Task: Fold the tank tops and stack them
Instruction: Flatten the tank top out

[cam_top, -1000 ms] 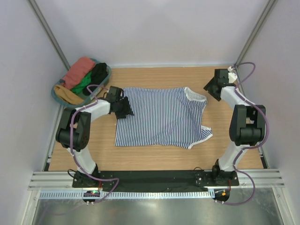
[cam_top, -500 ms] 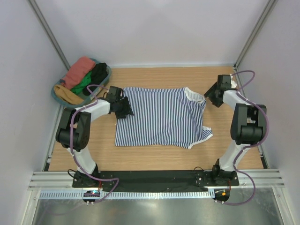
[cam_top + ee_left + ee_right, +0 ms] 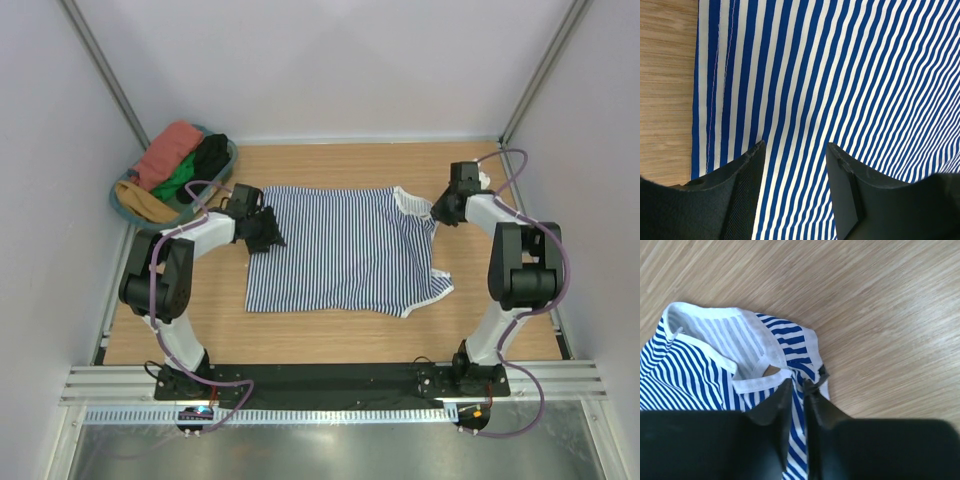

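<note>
The striped top (image 3: 345, 250) lies spread flat on the wooden surface (image 3: 340, 160) between the two claws, with its hem toward the left claw and its straps toward the right claw.

The left claw (image 3: 796, 147) is open. Its two fingers stand well apart above the cloth just inside the hem, and smooth striped fabric shows in the gap between them. The stitched hem edge runs just to the left of the left finger, with bare wood beyond it. Whether the fingertips touch the cloth or stand just above it cannot be told.

The right claw (image 3: 798, 385) is closed to a narrow slit on the top's far shoulder strap. A thin strip of striped cloth and white trim sits pinched between the fingertips. The white-edged armhole curves away to the left of this claw, slightly rumpled, and bare wood lies ahead of it and to its right.

Behind and to the left of the left claw, well apart from the striped top, a basket (image 3: 231, 158) holds bundled clothes (image 3: 175, 160) in rust-red, green, black and mustard.
</note>
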You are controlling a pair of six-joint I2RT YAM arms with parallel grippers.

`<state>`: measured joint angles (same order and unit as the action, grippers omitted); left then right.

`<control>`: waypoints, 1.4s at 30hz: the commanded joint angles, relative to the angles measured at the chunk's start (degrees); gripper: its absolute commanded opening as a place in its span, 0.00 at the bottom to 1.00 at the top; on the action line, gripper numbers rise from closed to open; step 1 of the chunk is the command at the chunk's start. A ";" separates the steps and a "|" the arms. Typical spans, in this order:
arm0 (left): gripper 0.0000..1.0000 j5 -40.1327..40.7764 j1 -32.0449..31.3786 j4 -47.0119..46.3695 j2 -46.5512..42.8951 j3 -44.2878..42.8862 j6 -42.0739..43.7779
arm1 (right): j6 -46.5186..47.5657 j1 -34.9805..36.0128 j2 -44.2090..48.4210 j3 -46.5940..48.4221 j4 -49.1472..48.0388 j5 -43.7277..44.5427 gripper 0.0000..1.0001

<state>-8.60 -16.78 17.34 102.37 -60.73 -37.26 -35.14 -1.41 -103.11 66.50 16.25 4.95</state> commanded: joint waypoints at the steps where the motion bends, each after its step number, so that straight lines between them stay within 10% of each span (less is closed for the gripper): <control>1: 0.54 4.03 0.87 2.26 1.17 1.84 1.84 | -0.54 0.00 -0.86 1.96 -1.14 2.07 0.16; 5: 0.54 4.29 0.87 2.34 1.26 1.84 1.84 | -1.51 -0.08 -2.26 4.77 0.09 4.89 0.01; 15: 0.54 5.70 0.87 3.48 3.19 0.97 2.01 | -6.52 -5.18 -8.05 13.46 1.59 4.03 0.02; 23: 0.54 5.96 0.87 2.61 2.14 1.40 1.92 | -7.93 -6.59 -9.57 16.04 4.76 5.25 0.45; 42: 0.81 8.07 -1.15 -0.92 -23.61 14.67 -4.05 | 0.67 -0.26 22.25 -11.04 4.40 -1.25 0.68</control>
<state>-2.74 -17.78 15.92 82.17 -46.48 -39.51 -36.80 -1.67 -82.24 56.45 21.43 6.31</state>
